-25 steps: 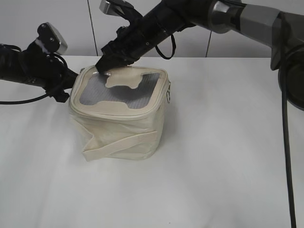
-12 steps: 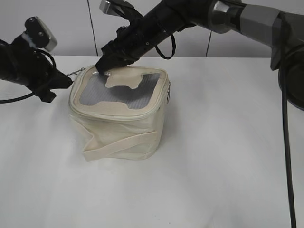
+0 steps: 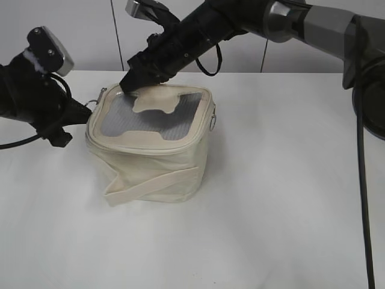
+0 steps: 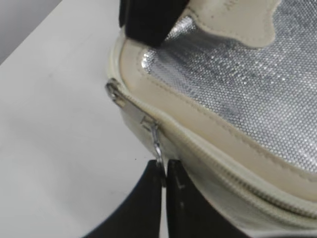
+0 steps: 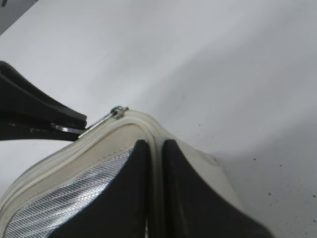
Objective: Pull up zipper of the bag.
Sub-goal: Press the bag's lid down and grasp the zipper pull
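Note:
The cream-white bag (image 3: 157,158) stands on the table with its grey mesh top up. My left gripper (image 3: 82,111) is at the bag's left corner, shut on the zipper's silver ring pull (image 4: 158,148); the fingertips (image 4: 163,169) clamp the ring. The zipper (image 4: 233,174) runs closed along the rim below the mesh, and its slider (image 5: 118,111) sits at the corner. My right gripper (image 3: 129,85) reaches over from the back and is shut on the bag's top rim (image 5: 155,130) at the back-left corner, one finger on either side (image 5: 154,147).
A second ring pull (image 3: 213,120) hangs on the bag's right side. The wide cream strap (image 3: 153,182) crosses the front. The bag stands on a white table (image 3: 283,205) with a grey wall behind.
My left arm drew back to the left with the ring pull, then rose slightly and came forward. The bag's left corner shifted a little with it. The right arm held still.

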`<control>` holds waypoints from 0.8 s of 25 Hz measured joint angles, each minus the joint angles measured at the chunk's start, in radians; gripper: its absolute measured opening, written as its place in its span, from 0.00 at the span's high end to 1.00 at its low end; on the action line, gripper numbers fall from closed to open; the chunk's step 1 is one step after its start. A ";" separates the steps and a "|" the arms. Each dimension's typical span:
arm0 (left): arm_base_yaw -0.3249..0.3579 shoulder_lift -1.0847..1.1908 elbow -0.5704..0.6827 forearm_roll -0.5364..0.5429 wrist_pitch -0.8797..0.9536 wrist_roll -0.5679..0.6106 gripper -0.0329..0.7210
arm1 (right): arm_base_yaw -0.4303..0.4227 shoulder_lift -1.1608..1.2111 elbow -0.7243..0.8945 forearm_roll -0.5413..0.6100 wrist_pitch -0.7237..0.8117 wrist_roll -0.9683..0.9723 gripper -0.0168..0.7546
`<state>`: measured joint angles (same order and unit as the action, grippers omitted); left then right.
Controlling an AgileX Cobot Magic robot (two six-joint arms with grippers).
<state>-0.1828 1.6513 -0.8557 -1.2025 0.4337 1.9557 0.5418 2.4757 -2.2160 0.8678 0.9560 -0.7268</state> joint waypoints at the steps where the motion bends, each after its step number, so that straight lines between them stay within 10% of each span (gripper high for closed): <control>1: -0.009 -0.007 0.017 -0.002 -0.025 -0.013 0.96 | 0.000 0.000 0.000 0.001 0.004 0.000 0.90; 20: -0.030 -0.318 0.354 -0.032 -0.069 -0.082 0.96 | 0.002 0.000 0.000 0.011 0.003 0.003 0.90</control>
<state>-0.2126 1.3337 -0.5021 -1.2344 0.3650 1.8732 0.5438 2.4757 -2.2160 0.8792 0.9591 -0.7235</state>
